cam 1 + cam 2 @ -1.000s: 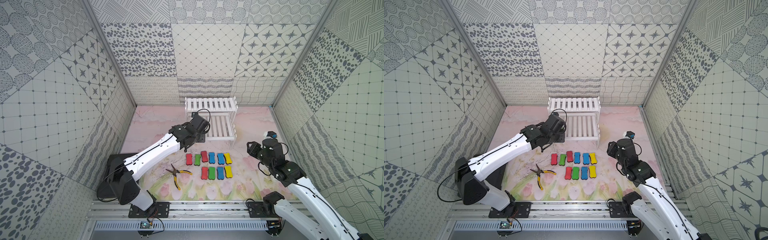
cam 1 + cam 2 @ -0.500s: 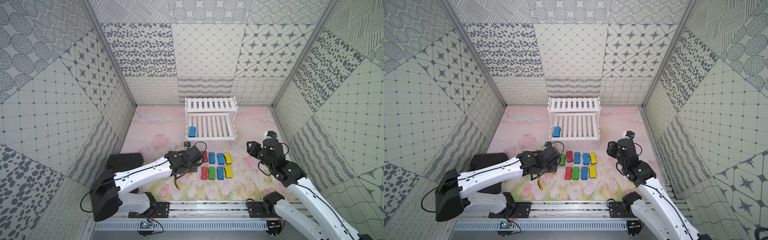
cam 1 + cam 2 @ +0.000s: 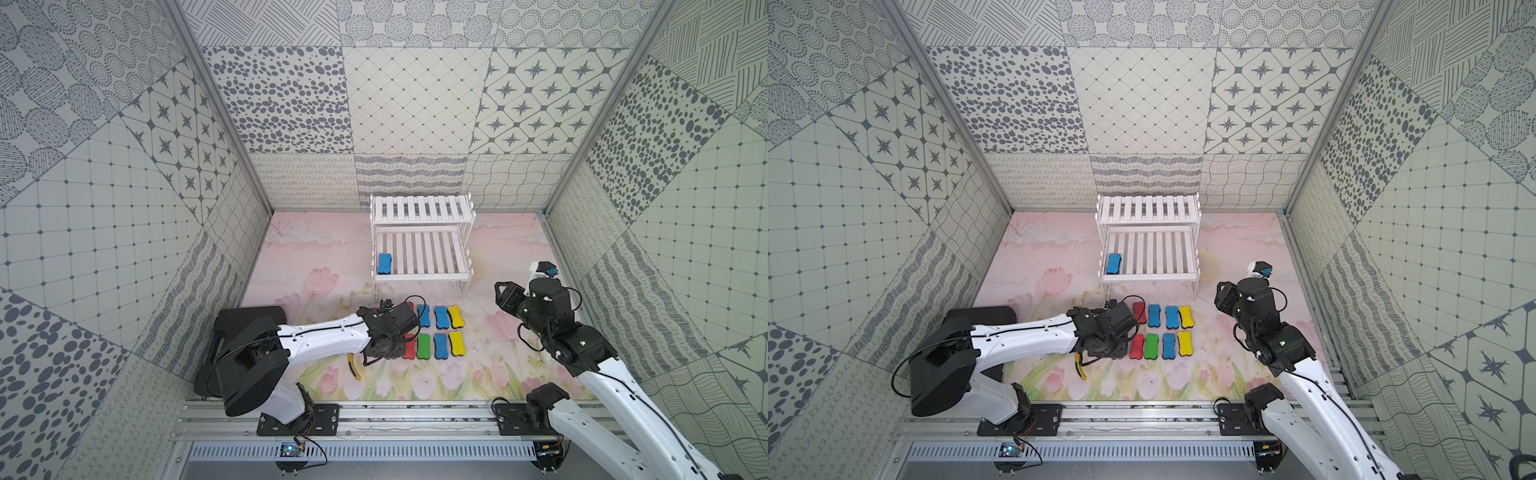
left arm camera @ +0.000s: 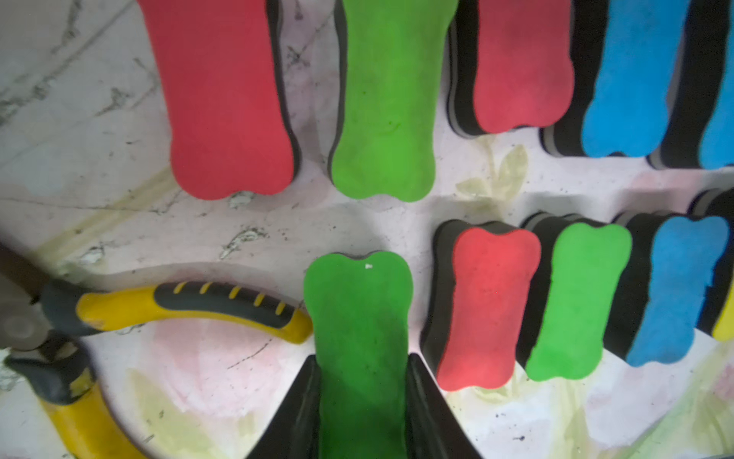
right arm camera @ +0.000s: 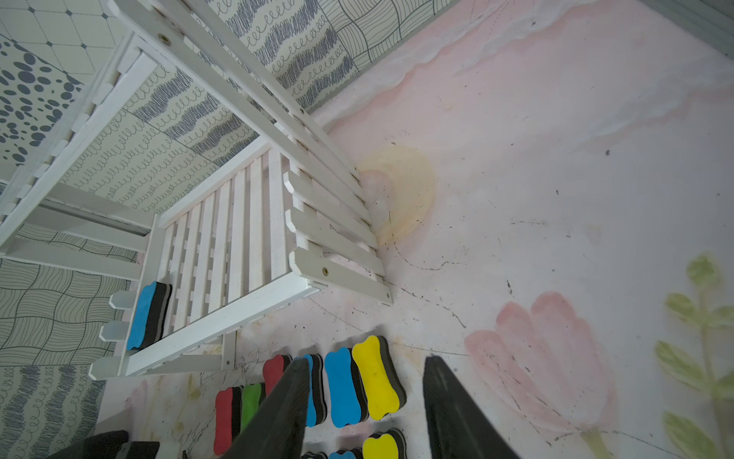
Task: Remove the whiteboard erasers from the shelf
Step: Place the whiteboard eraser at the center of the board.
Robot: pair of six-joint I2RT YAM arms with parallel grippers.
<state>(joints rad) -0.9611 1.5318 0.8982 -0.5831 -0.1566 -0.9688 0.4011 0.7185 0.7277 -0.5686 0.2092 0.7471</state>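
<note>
Top views: 1 blue eraser (image 3: 384, 263) remains on the shelf (image 3: 419, 210), lower tier, left end. 1 second earlier your left arm reached there; now it hangs over the tabletop (image 3: 498, 365) rows.
Left wrist: left claw (image 4: 363, 357) clamps a green eraser (image 4: 357, 302) just beside the pliers (image 4: 190, 306) handle; released here, it may land tilted on it.
Right wrist: right claw (image 5: 365, 361) part-open, empty, unmoved.

White arms (image 3: 324, 337), black joints (image 3: 249, 368) (looping cables (image 3: 411, 296))
</note>
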